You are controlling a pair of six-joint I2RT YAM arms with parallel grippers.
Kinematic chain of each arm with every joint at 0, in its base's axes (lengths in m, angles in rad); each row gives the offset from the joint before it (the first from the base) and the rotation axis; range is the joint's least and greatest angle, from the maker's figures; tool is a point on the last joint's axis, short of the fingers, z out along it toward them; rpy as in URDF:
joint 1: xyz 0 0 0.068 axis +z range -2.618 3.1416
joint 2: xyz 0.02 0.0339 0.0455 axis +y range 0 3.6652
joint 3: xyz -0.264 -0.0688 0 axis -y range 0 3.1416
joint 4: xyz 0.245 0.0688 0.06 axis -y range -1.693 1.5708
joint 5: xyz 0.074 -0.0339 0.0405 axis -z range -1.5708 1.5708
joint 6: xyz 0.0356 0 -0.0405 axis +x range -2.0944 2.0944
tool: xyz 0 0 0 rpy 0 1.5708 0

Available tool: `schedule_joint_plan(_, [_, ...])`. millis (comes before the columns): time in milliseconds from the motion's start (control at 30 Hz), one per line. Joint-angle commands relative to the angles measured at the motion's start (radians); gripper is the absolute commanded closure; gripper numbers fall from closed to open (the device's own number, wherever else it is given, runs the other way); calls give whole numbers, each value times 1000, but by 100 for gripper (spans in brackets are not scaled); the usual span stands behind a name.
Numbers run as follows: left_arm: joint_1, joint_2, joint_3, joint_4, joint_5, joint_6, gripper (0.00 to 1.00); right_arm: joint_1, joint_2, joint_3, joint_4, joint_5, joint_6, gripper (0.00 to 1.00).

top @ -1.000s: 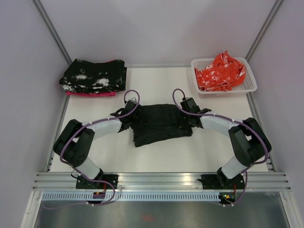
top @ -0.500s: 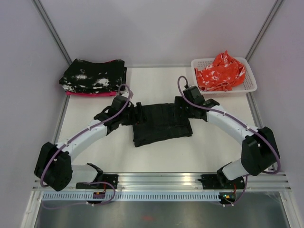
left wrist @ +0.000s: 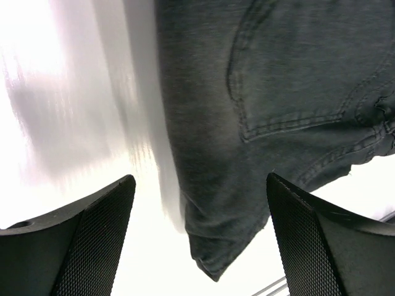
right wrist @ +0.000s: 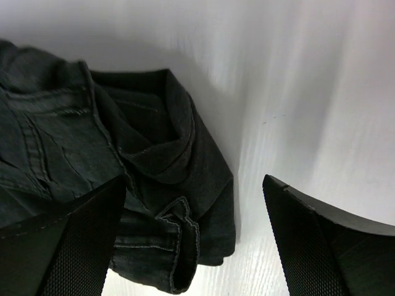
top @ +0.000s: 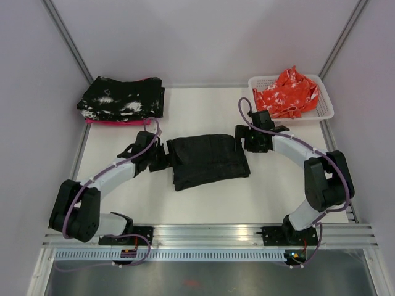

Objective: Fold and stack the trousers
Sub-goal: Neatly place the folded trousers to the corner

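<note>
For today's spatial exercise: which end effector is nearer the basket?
Right. The right end effector is close to the basket, off its near left corner; the left end effector is across the trousers from it.

No writing, label, brand, number or sign can be read in any of the views. The small white print on the crumpled orange-red cloth [top: 285,92] in the white plastic lattice basket [top: 325,112] is too small to make out as letters (it looks like a plain pattern). The same goes for the white speckles on the folded black cloth [top: 120,98] at the far left of the pale bench [top: 203,200].
</note>
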Motion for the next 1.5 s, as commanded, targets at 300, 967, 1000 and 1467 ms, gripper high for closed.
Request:
schedule_joint_plan(300, [42,223,-81,359,195,-90,19,-7,98,-110,207,-175,-14,4])
schedule_joint_plan(967, [40,168,-101,308,118,-81,98,-9,40,-282,380,-346,179,100])
schedule_joint_plan(1000, [40,136,-83,285,111,-60,98,-10,28,-286,394,-353,205,100])
schedule_joint_plan(1467, [410,116,668,-177,95,209,98,160,-62,170,475,-211,447,100])
